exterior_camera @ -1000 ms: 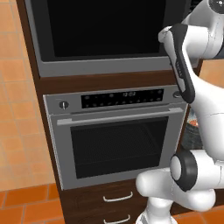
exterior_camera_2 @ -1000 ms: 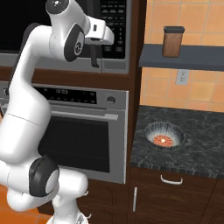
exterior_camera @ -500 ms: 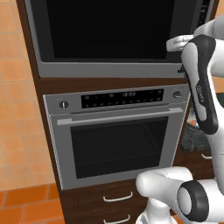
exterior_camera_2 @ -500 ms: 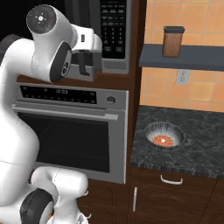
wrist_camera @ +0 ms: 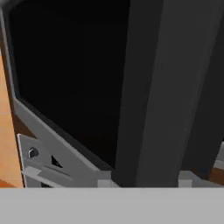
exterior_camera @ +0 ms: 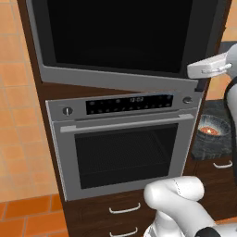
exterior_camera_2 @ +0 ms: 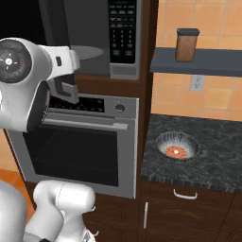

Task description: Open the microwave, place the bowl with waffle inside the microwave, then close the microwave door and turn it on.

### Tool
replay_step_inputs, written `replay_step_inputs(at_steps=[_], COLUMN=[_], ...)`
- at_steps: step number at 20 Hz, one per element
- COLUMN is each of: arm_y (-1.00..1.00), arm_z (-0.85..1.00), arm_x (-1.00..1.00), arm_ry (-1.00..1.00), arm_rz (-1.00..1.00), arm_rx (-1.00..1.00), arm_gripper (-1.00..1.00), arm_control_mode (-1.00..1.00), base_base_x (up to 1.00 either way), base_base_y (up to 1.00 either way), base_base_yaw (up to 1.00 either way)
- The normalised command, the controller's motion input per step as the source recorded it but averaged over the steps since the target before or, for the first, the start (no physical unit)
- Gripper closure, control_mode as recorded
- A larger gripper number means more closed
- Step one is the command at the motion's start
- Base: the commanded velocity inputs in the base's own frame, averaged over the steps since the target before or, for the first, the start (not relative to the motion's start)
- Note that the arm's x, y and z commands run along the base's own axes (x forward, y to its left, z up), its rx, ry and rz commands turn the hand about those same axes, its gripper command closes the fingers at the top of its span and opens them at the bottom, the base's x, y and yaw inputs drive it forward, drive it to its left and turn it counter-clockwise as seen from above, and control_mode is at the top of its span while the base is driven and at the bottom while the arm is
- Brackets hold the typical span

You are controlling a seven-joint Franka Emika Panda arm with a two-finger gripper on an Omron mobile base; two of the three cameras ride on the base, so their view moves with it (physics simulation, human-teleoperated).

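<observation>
Microwave (exterior_camera_2: pixel 101 38) sits in a dark wood cabinet column above the steel oven (exterior_camera: pixel 125 143). Its keypad (exterior_camera_2: pixel 122 23) of small white buttons faces out on the right side of the front.

Microwave door (exterior_camera: pixel 120 39) swung partly out from the body: in the left base view its black glass panel fills the upper frame and its lower steel edge runs slanted down to the right, overhanging the oven's display strip (exterior_camera: pixel 129 102). In the right base view the cavity shows grey and open beside the keypad, with a pale turntable disc (exterior_camera_2: pixel 90 52) inside.

Gripper (wrist_camera: pixel 144 179): two small finger stubs at the bottom of the hand view, set apart with the thick dark handle of the door rising between them. Gap looks moderate; whether the pads touch the handle cannot be told. In the right base view the hand sits in front of the cavity's lower left, just above the oven's control strip.

Bowl with waffle (exterior_camera_2: pixel 177 147): on the dark speckled counter (exterior_camera_2: pixel 212 160) right of the oven, well apart from the microwave and below it. Dark bowl, pale speckled rim, orange-white food in the centre. Also seen at the right of the left base view (exterior_camera: pixel 212 129).

A brown canister (exterior_camera_2: pixel 186 45) with a dark lid stands on a grey shelf (exterior_camera_2: pixel 198 61) above the counter. Wall outlet (exterior_camera_2: pixel 197 83) under the shelf.
</observation>
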Motion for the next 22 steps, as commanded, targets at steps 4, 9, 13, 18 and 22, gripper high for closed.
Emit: replay_step_inputs(at_steps=[4, 9, 13, 18, 22], arm_y=[0.92, 0.19, -0.82, -0.75, 0.03], arm_z=[0.03, 0.09, 0.36, 0.11, -0.37], arm_x=[-1.00, -0.97, -0.70, 0.14, 0.86], arm_ry=[0.00, -0.08, -0.26, -0.09, 0.03], arm_rz=[0.19, 0.08, 0.02, 0.09, 0.32], arm_rx=[-0.06, 0.01, 0.28, 0.27, 0.11], arm_gripper=[1.00, -1.00, -1.00, -1.00, -1.00], arm_control_mode=[-1.00, -1.00, -1.00, -1.00, -1.00], base_base_x=[0.00, 0.00, 0.00, 0.00, 0.00], base_base_y=[0.00, 0.00, 0.00, 0.00, 0.00], base_base_yaw=[0.00, 0.00, 0.00, 0.00, 0.00])
